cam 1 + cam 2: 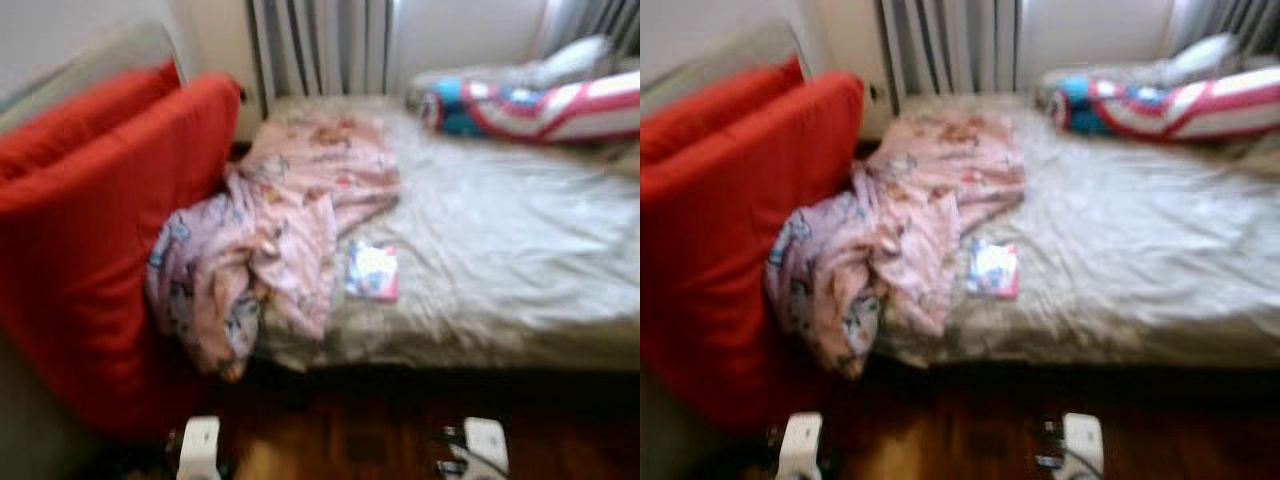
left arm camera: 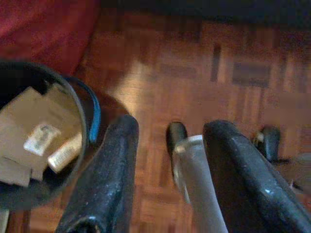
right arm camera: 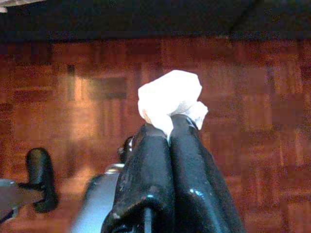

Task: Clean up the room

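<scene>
Head cam's blurry: a bed (image 1: 500,250) with a crumpled pink blanket (image 1: 285,225) spilling off its near-left corner, a small packet (image 1: 372,270) beside it, and a red cushion (image 1: 95,230) on the left. Left wrist cam: the left tool (image 2: 167,145) has its fingers spread apart, holding nothing, above parquet floor (image 2: 194,73), right beside a black bin (image 2: 43,145) with cardboard scraps inside. Right wrist cam: the right tool (image 3: 169,127) is pinched tight on a wad of white tissue (image 3: 170,97) over the floor.

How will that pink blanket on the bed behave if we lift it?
The pink blanket is crumpled and drapes over the bed edge, so it's probably floppy, sagging from one grasp point. It looks thin, likely light, but its hanging end may drag.
</scene>
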Motion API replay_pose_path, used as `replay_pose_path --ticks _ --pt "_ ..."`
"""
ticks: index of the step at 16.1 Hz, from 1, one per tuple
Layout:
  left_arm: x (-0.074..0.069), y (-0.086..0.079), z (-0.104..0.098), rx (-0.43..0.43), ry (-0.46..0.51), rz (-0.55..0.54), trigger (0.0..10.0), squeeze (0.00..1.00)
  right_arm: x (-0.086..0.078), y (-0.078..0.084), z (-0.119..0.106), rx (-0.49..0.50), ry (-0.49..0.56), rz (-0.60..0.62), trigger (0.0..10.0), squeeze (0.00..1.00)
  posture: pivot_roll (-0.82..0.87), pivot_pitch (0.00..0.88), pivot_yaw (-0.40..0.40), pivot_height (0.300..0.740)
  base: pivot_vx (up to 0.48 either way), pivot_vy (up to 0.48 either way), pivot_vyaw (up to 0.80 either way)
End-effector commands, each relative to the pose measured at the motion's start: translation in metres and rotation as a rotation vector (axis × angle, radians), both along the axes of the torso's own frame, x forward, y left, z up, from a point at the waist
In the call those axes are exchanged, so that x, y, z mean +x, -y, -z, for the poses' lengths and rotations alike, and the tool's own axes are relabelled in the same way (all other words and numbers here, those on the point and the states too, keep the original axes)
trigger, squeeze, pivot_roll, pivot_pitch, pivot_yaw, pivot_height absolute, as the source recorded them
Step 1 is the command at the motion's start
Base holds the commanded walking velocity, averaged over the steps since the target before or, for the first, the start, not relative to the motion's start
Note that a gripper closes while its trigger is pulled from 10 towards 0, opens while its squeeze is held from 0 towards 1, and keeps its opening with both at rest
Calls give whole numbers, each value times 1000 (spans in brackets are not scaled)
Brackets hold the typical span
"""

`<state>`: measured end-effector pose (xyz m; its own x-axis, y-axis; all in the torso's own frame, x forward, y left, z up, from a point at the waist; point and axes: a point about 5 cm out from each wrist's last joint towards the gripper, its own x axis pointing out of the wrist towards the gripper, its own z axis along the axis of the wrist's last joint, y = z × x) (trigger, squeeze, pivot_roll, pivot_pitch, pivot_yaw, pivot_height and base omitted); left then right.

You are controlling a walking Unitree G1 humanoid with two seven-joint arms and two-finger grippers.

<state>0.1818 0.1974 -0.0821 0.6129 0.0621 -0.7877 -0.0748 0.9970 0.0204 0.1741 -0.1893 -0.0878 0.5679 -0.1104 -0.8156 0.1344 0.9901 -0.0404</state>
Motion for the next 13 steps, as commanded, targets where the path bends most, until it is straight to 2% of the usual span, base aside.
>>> replay_pose_path --ticks 1,4,13 --pt "1 -4 -1 12 -2 -4 10000 0 1 -1 0 6 -1 -2 10000 0 -8 12 44 740 -270 0 0" --pt "1 -5 -1 29 -8 9 10000 0 3 -3 -1 22 16 -9 10000 0 -9 11 45 740 -85 0 181" --pt "2 -6 -1 29 -5 13 10000 0 4 -5 -1 21 24 -22 10000 0 -8 11 46 740 0 0 792"
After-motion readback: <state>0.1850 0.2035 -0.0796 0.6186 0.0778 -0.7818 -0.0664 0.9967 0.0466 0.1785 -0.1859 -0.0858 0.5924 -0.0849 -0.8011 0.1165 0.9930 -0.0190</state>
